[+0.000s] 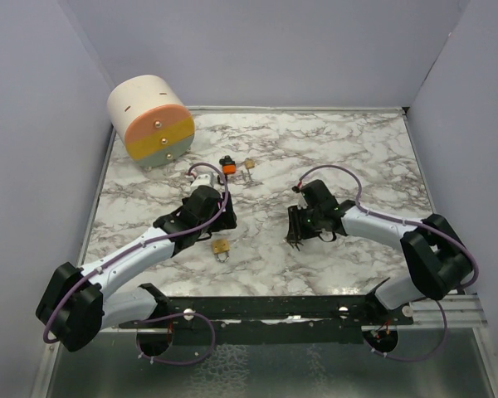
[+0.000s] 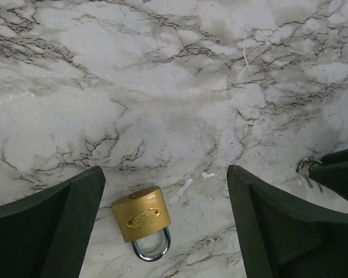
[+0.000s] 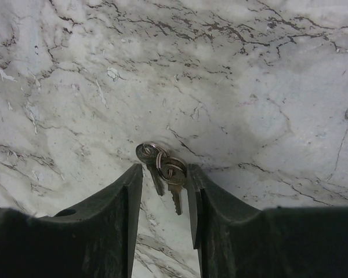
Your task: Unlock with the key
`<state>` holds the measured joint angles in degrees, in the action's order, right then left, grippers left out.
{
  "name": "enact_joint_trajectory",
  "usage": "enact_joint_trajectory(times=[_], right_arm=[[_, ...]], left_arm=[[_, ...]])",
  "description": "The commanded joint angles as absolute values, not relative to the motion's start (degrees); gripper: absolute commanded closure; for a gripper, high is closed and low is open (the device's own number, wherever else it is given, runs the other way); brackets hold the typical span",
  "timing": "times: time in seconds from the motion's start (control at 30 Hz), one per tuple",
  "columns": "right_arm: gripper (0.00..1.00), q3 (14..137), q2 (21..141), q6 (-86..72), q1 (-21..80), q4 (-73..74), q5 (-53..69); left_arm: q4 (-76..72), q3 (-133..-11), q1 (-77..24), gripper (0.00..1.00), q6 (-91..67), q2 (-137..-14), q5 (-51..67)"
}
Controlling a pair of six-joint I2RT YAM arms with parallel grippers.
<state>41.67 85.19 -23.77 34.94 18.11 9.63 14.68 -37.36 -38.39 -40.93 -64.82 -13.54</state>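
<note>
Clearly the right claw (image 3: 165, 169) is still closing on the keys (image 3: 175, 175); left claw (image 2: 165, 171) gapes wide over the padlock (image 2: 140, 217).

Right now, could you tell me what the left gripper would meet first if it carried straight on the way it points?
Probably the marble table: the left gripper points down at it with open fingers, and the brass padlock lying between them would sit in the gap. Depth is unclear.

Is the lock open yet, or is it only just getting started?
Just starting. Nothing is done: the brass padlock sits closed on the table. In hand: the right claw brackets the keys, grip unclear; the open left claw hangs over the padlock. Left: lifting both, inserting a key, turning it.
</note>
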Motion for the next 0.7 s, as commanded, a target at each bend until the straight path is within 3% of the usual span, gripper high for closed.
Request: enact_joint_trajectory(times=[0.0,0.4,0.67], right_arm=[[0.65,43.2,86.8,-22.4,35.2,17.6,6.8],[0.94,42.4,87.8,-22.7,35.2,16.9,6.8],[0.99,42.1,86.9,-22.8,35.2,17.7,5.7]], left_arm=[[14.2,-36.6,-38.7,0.12,-42.0,-64.8,-14.3],[14.3,-37.5,-38.7,0.12,-41.3,-65.0,-13.7],[12.4,-40.1,-38.7,0.12,-39.1,-69.5,-11.9]])
